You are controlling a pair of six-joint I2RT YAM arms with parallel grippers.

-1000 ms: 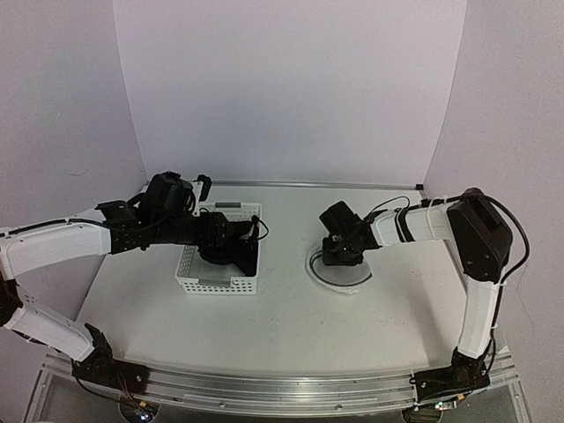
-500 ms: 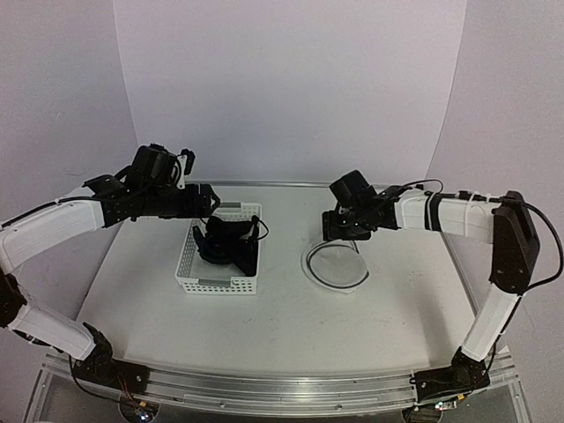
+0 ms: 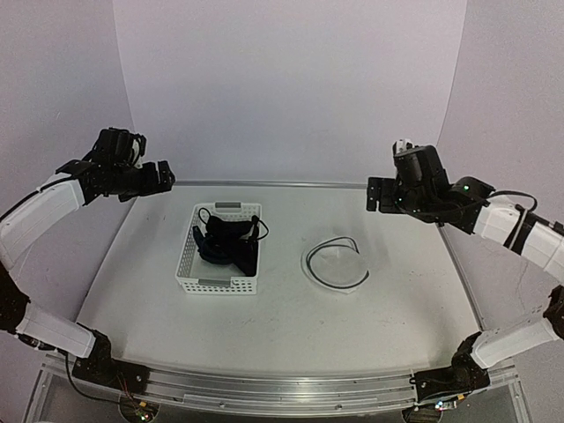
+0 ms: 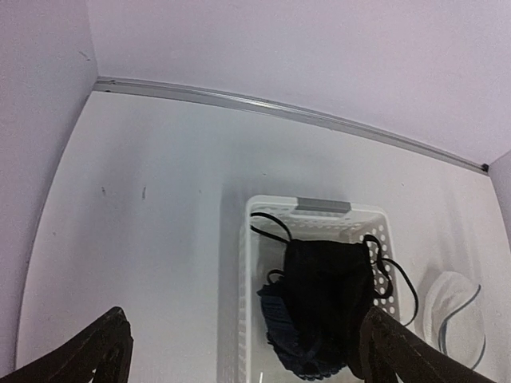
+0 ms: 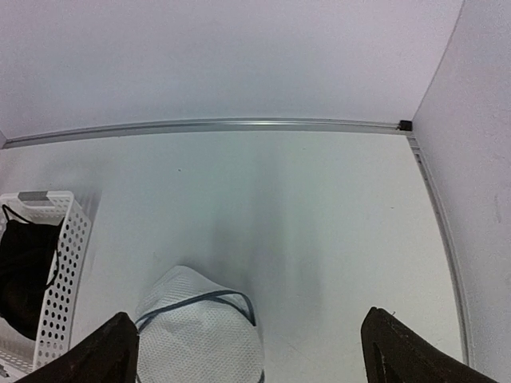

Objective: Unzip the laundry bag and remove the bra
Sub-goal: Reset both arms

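Note:
The laundry bag lies collapsed on the table right of centre, white mesh with a thin dark rim; it also shows as the laundry bag and the laundry bag. The black bra rests inside the white basket, seen as the bra with thin straps draped over the rim. My left gripper hangs high at the far left, open and empty. My right gripper hangs high at the far right, open and empty, well above the bag.
The white perforated basket stands left of centre, its rim well below and to the right of the left wrist camera. A metal strip runs along the table's far edge below the back wall. Side walls close in left and right.
Both arms rose and swung outward toward the side walls. The left gripper left the basket with the bra lying in it. The right gripper opened wider and left the bag flat on the table.

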